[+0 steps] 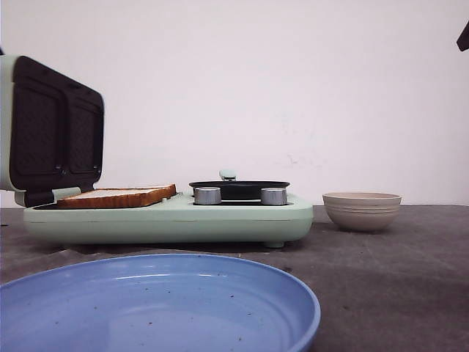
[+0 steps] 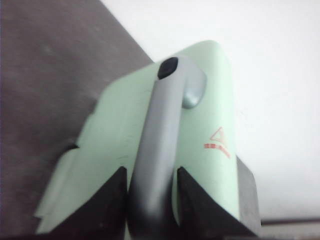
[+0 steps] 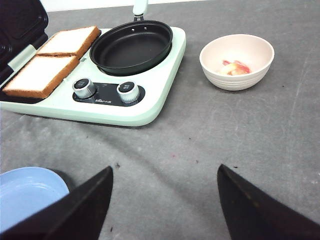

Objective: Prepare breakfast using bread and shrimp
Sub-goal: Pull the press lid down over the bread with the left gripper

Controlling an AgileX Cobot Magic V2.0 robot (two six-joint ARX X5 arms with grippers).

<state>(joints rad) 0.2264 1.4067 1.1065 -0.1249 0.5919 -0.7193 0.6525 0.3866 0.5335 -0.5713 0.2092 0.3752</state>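
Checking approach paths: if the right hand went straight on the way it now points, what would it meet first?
Probably bare grey table: the open right hand points between the breakfast maker and shrimp bowl, though depth is unclear.

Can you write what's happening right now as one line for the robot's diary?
left pincer: shut on lid handle | right pincer: open, empty | bread: on grill plate | shrimp: in bowl | pan: empty

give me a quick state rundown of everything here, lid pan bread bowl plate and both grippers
lid: raised, open
lid handle: between the left gripper's fingers
left gripper: shut on the lid handle
right gripper: open, empty, above the table
bread: two slices lying flat on the sandwich plate
pan: empty, on the burner
bowl: upright, shrimp inside
blue plate: empty
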